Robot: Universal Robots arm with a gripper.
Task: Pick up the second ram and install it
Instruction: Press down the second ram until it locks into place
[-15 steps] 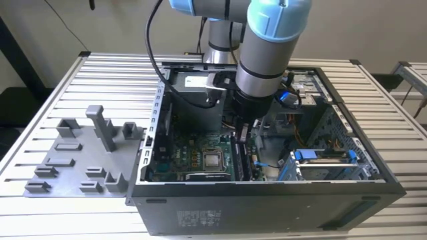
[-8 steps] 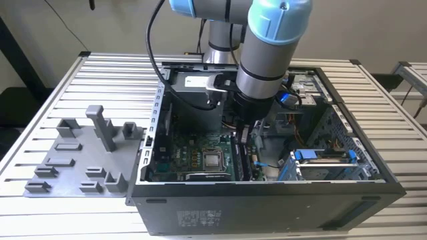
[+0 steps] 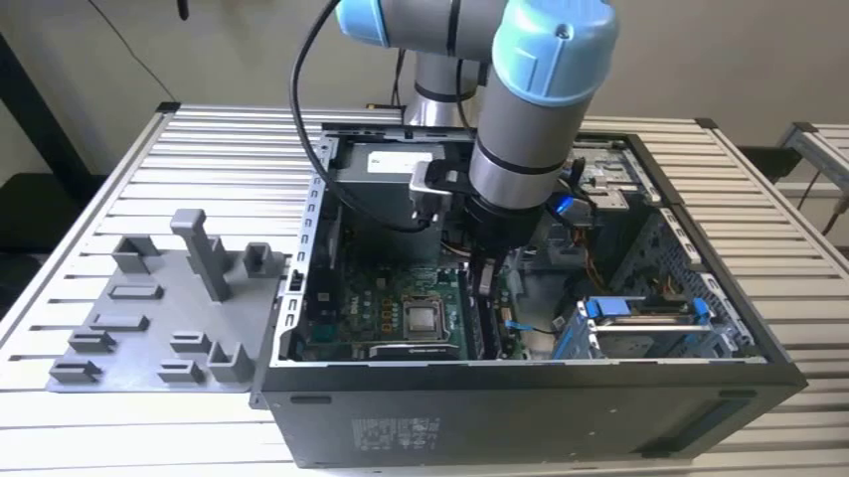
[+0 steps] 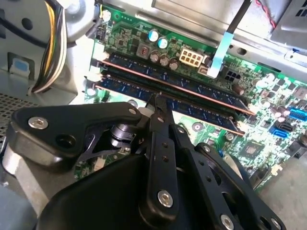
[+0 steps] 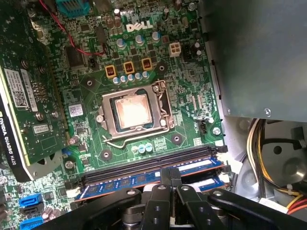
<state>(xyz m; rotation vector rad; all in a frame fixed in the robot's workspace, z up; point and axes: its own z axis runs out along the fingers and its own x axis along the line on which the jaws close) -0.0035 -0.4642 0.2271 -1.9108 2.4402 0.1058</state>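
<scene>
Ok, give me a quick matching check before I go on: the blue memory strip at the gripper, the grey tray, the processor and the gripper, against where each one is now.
1. long thin blue circuit-board strip
2. grey plastic tray with upright posts
3. square silver processor
4. black gripper

A. on the slatted metal table, outside the black computer case, at the exterior view's left
B. in its socket on the green motherboard
C. on edge in a slot, beside another blue strip
D. tip at the top edge of item 1

Pairs: 1-C, 2-A, 3-B, 4-D
</scene>
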